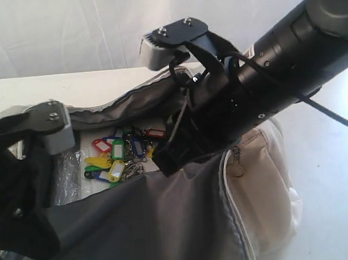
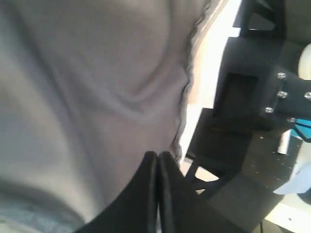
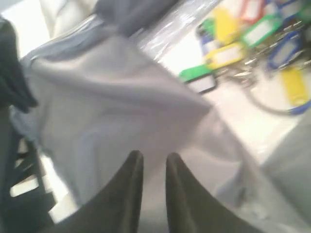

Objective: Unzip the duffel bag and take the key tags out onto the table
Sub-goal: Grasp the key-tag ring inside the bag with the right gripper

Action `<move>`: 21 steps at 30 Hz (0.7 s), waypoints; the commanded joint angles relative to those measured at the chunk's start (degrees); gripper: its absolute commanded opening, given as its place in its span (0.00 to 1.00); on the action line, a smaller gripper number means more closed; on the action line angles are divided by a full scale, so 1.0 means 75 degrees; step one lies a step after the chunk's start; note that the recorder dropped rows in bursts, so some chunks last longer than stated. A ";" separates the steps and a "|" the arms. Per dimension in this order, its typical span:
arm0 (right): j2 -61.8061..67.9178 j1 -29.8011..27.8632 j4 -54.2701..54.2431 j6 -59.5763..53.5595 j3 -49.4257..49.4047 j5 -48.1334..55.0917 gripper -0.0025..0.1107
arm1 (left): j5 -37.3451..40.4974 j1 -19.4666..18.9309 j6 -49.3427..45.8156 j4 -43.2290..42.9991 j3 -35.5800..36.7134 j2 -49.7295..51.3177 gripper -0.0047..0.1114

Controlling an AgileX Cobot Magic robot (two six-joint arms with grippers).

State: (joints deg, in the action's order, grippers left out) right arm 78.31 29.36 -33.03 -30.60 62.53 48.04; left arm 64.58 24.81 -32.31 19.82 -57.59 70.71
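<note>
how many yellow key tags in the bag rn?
3 yellow key tags inside the open duffel bag: one next to a green tag, one beyond it, one by a blue tag. Others may be hidden under the lining.

Your duffel bag shows cream-beige at the lower right of the exterior view, and its lining is dark grey across the bottom. At centre left the key tags are red, blue, yellow, green and black. The table is white, and the arms are black.
</note>
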 commanded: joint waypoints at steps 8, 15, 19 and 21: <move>0.0914 0.0026 0.0358 0.0321 0.0850 -0.0564 0.17 | -0.0162 -0.0010 0.3148 -0.2643 0.0479 -0.2713 0.04; 0.2611 0.0026 0.1009 0.0614 0.2316 -0.0586 0.17 | -0.0725 -0.0010 0.3711 -0.3346 0.1565 -0.4149 0.04; 0.3719 0.0026 0.1460 0.1219 0.3256 -0.0586 0.17 | -0.1616 -0.0010 0.3994 -0.3346 0.2270 -0.4555 0.04; 0.4222 0.0026 0.1459 0.1307 0.3666 -0.0528 0.17 | -0.1964 -0.0010 0.4066 -0.3311 0.2534 -0.4631 0.04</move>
State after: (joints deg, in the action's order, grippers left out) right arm 105.54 29.36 -23.16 -22.67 86.05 43.96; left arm 53.28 24.81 -3.39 -5.41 -41.10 37.30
